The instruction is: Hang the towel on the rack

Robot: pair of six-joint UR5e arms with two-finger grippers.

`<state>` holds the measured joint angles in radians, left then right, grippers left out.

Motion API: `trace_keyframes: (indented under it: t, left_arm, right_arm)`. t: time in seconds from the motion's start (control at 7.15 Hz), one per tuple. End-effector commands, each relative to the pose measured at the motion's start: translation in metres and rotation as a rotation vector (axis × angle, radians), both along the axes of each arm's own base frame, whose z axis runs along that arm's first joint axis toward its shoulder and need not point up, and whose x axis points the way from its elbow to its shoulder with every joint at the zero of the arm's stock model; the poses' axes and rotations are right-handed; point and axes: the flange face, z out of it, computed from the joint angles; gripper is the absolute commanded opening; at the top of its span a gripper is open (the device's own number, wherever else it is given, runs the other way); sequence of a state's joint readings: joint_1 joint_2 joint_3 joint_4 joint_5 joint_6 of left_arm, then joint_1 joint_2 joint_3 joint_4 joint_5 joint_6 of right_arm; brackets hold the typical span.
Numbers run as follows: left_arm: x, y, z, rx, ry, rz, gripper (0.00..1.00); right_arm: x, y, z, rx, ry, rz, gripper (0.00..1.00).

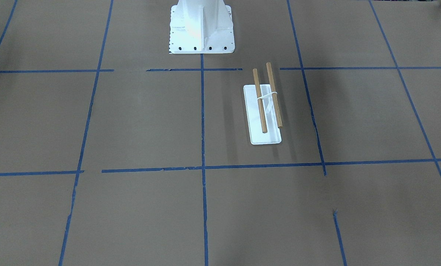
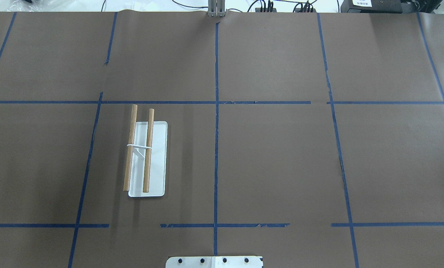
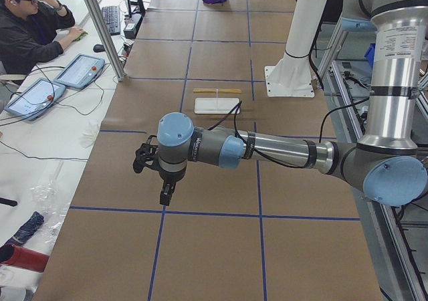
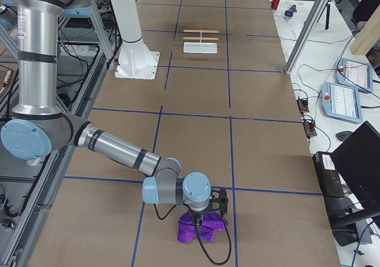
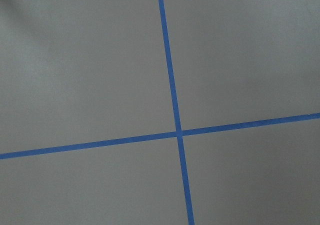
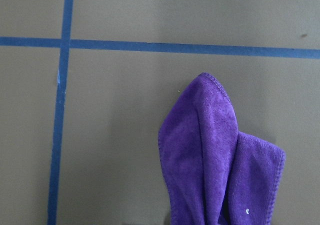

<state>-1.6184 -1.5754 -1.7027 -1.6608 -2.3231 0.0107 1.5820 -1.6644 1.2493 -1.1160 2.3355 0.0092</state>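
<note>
The rack (image 2: pixel 157 156) stands on the robot's left half of the table, with a white base and two wooden dowels; it also shows in the front view (image 1: pixel 270 137). Nothing hangs on it. The purple towel (image 4: pixel 202 230) lies bunched at the far right end of the table and shows close in the right wrist view (image 6: pixel 215 155). My right gripper (image 4: pixel 205 217) is right over the towel and touches it; I cannot tell if it is shut. My left gripper (image 3: pixel 164 195) hangs over bare table near the left end; I cannot tell its state.
The large white bolted pedestal (image 1: pixel 202 27) stands at the robot's side of the table. Blue tape lines (image 5: pixel 175 132) cross the brown table cover. A seated operator (image 3: pixel 27 27) and tablets (image 3: pixel 79 70) are beside the table.
</note>
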Motion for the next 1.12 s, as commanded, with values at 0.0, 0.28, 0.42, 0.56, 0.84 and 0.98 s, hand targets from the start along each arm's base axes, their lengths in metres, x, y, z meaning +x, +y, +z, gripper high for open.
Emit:
trace_keyframes:
  t: [0.0, 0.28, 0.42, 0.56, 0.84, 0.98]
  left_arm:
    - [0.000, 0.000, 0.000, 0.001, 0.001, 0.000, 1.00]
    - [0.000, 0.000, 0.000, 0.001, 0.001, 0.000, 1.00]
    - [0.000, 0.000, 0.000, 0.001, 0.001, 0.000, 1.00]
    - [0.000, -0.001, -0.002, 0.005, 0.001, 0.000, 1.00]
    - [0.000, -0.001, -0.002, 0.006, 0.000, 0.001, 1.00]
    - [-0.001, 0.000, -0.005, 0.009, 0.000, -0.002, 1.00]
  right_arm:
    - [-0.006, 0.016, 0.026, -0.047, 0.028, -0.023, 1.00]
    - [-0.004, 0.025, 0.039, -0.072, 0.059, -0.025, 1.00]
    - [-0.004, 0.027, 0.044, -0.083, 0.061, -0.025, 1.00]
    - [-0.005, 0.028, 0.045, -0.086, 0.061, -0.027, 1.00]
    - [-0.006, 0.028, 0.047, -0.091, 0.065, -0.027, 0.60]
    - [-0.006, 0.026, 0.047, -0.058, 0.107, -0.039, 0.01]
